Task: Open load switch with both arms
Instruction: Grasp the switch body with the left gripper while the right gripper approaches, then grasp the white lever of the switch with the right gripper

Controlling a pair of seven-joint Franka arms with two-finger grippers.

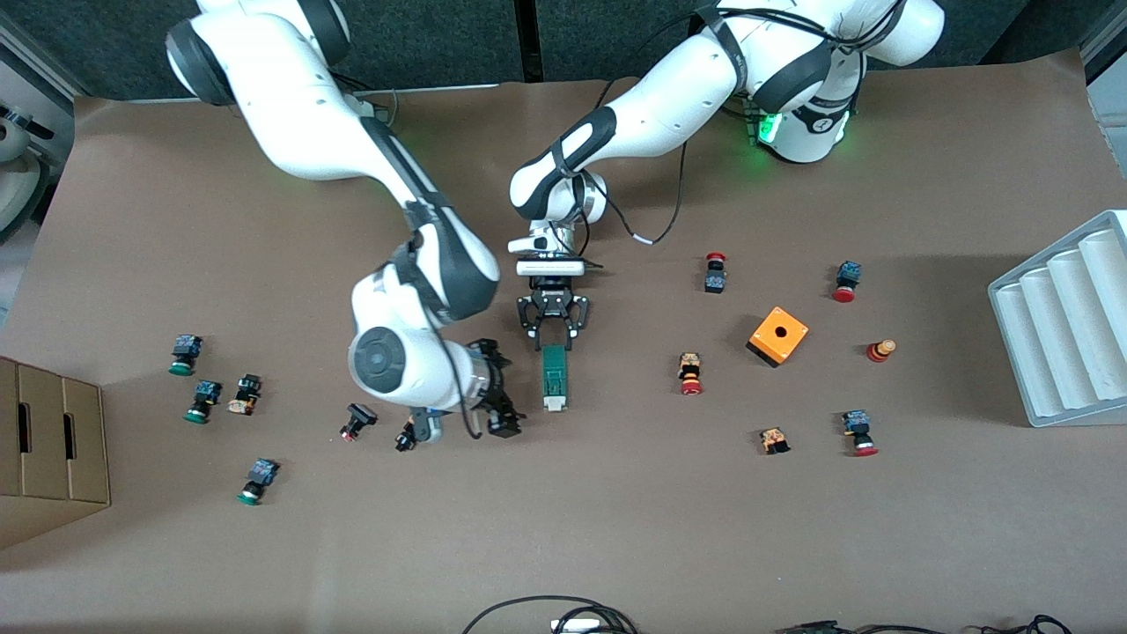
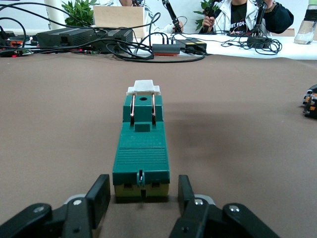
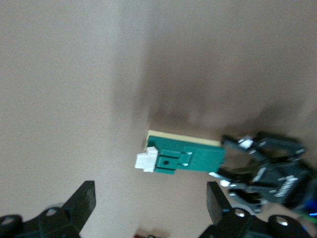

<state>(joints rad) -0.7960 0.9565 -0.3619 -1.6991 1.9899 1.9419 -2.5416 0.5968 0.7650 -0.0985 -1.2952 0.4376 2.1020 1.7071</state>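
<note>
The load switch (image 1: 555,377) lies flat on the brown table, a slim dark-green block whose white piece (image 1: 554,405) is at the end nearer the front camera. My left gripper (image 1: 553,339) sits low at its other end. In the left wrist view the fingers (image 2: 100,196) flank the load switch (image 2: 142,148) with a small gap on each side, so the left gripper (image 2: 142,187) is open. My right gripper (image 1: 509,396) hovers beside the switch toward the right arm's end. It is wide open and empty (image 3: 150,203), with the load switch (image 3: 188,158) ahead of it.
An orange box with a hole (image 1: 778,335) and red-capped push buttons (image 1: 690,373) lie toward the left arm's end. Green-capped buttons (image 1: 204,401) and a cardboard box (image 1: 53,440) are toward the right arm's end. A grey ribbed tray (image 1: 1065,326) stands at the table's edge.
</note>
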